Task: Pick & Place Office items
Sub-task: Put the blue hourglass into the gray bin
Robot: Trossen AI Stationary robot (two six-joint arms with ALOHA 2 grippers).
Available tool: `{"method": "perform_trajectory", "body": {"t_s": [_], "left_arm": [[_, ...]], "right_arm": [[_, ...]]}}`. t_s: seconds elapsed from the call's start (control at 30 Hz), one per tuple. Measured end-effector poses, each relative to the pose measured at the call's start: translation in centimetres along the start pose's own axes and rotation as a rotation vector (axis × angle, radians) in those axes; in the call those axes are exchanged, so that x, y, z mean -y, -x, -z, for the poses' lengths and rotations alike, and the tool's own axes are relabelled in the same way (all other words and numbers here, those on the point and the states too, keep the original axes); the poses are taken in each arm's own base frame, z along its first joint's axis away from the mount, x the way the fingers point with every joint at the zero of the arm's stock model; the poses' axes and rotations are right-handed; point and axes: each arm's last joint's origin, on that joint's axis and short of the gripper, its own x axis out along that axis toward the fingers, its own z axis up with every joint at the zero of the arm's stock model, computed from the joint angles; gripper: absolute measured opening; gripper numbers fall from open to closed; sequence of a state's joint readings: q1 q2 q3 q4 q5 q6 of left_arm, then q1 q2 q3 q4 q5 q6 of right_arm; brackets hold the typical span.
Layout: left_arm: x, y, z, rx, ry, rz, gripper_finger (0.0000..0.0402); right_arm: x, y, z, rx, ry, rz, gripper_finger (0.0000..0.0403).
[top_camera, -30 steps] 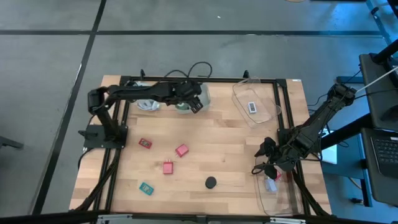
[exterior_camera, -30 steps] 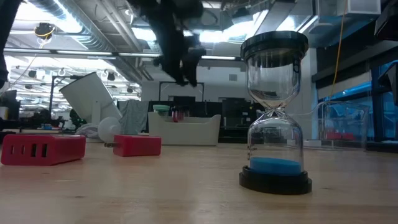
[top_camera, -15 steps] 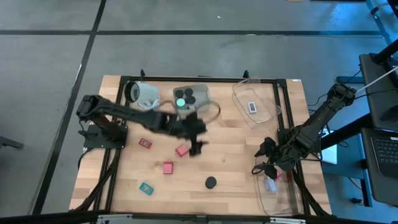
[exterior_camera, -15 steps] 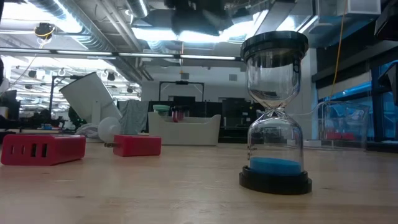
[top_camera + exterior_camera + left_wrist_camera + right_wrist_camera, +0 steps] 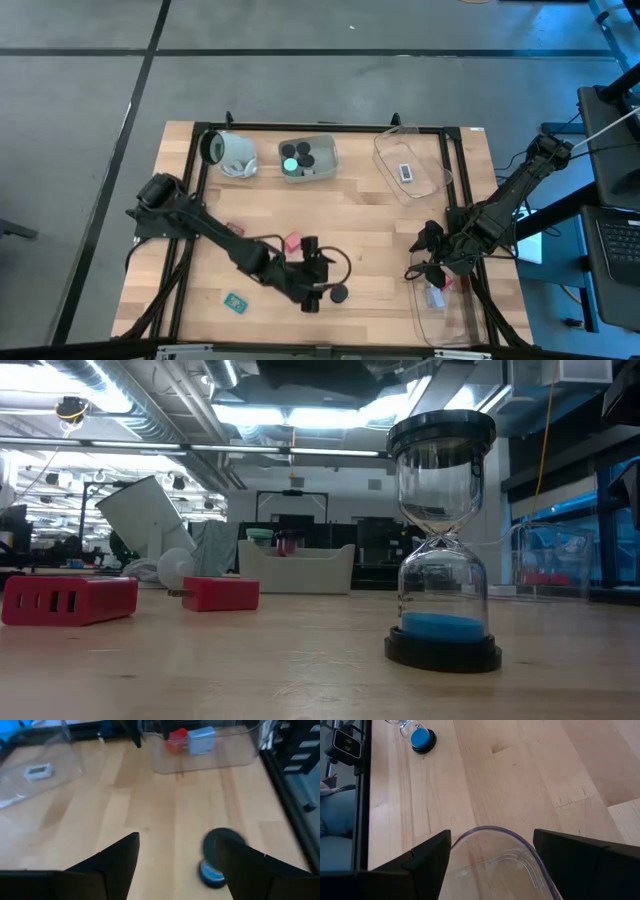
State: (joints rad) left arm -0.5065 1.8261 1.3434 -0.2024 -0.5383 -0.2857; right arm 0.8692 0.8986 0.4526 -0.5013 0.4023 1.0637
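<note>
A small hourglass (image 5: 340,293) with black caps and blue sand stands upright on its base near the table's front edge; it also shows in the low view (image 5: 441,540) and the left wrist view (image 5: 217,858). My left gripper (image 5: 322,282) hovers just left of it, open and touching nothing (image 5: 175,865). Red blocks (image 5: 292,241) (image 5: 232,230) and a teal item (image 5: 235,301) lie on the wood. A grey tray (image 5: 322,170) at the back holds a green cap and black caps. My right gripper (image 5: 435,265) waits open at the right edge.
A white cup (image 5: 228,152) lies on its side at the back left. One clear tray (image 5: 385,150) at the back right holds a pale item. Another clear tray (image 5: 230,762) at the front right holds a red and a pale-blue item; its rim (image 5: 495,832) lies under my right gripper.
My left gripper has swung from above the grey tray at the back across the table toward the near edge, keeping its height and turning, and now stands beside the hourglass. The tray's caps, hidden under it before, now show. Nothing on the table has moved.
</note>
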Motion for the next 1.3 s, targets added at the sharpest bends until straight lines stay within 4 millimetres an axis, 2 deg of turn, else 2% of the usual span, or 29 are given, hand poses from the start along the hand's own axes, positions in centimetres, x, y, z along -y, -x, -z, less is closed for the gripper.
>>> {"method": "perform_trajectory", "body": {"t_s": [0.27,0.43,0.6,1.1,1.2,1.3], "left_arm": [[2.7,0.0,0.5,0.070,0.084,0.078,0.0319],[3.5,-1.8,1.6,0.070,0.102,0.075,0.0339],[4.3,-3.8,2.8,0.100,0.068,0.055,0.0340],[4.4,-6.4,4.8,0.070,0.128,0.031,0.0340],[4.0,-6.7,4.7,0.072,0.173,0.016,0.0331],[3.6,-6.9,4.5,0.075,0.236,0.010,0.0306]], "right_arm": [[0.0,0.0,0.0,0.000,0.000,0.000,0.0286],[0.0,0.0,0.0,0.000,0.000,0.000,0.0286],[0.0,0.0,0.0,0.000,0.000,0.000,0.0286],[0.0,0.0,0.0,0.000,0.000,0.000,0.0286],[0.0,0.0,0.0,0.000,0.000,0.000,0.0286],[0.0,0.0,0.0,0.000,0.000,0.000,0.0286]]}}
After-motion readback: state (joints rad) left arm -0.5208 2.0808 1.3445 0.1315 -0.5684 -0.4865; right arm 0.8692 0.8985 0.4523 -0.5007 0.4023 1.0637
